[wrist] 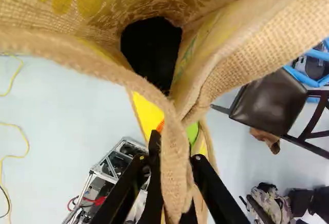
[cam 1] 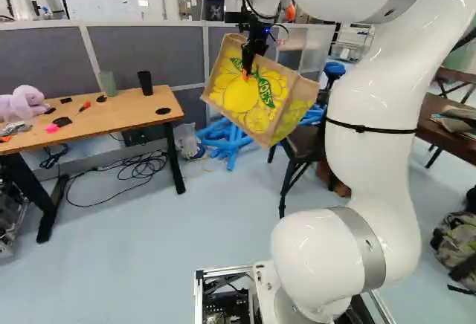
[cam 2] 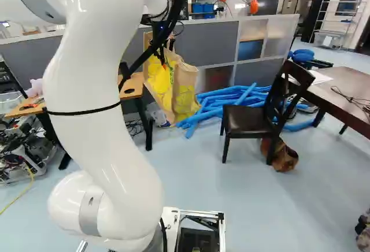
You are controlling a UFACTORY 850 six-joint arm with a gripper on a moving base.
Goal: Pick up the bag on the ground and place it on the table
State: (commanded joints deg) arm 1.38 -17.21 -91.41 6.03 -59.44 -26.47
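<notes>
Bag (cam 1: 227, 90) hangs at upper middle of the left base view, grasped by the gripper (wrist: 176, 149); carrying step, probably: next, bring it over wooden table (cam 1: 115, 125), middle left.

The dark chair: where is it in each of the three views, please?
Left base view: the dark chair, right of middle, partly behind the arm.
Right base view: right of middle, well seen.
Wrist view: past the bag, off to one side.
Shared landmark: blue tubes near it.

Tan, yellow-printed, boxy bag (cam 1: 245, 94): rough, coarse-woven cloth. White, rounded robot arm (cam 1: 375, 168): smooth, glossy. Dark-brown, square-seated chair (cam 2: 247, 120): smooth, glossy seat.
</notes>
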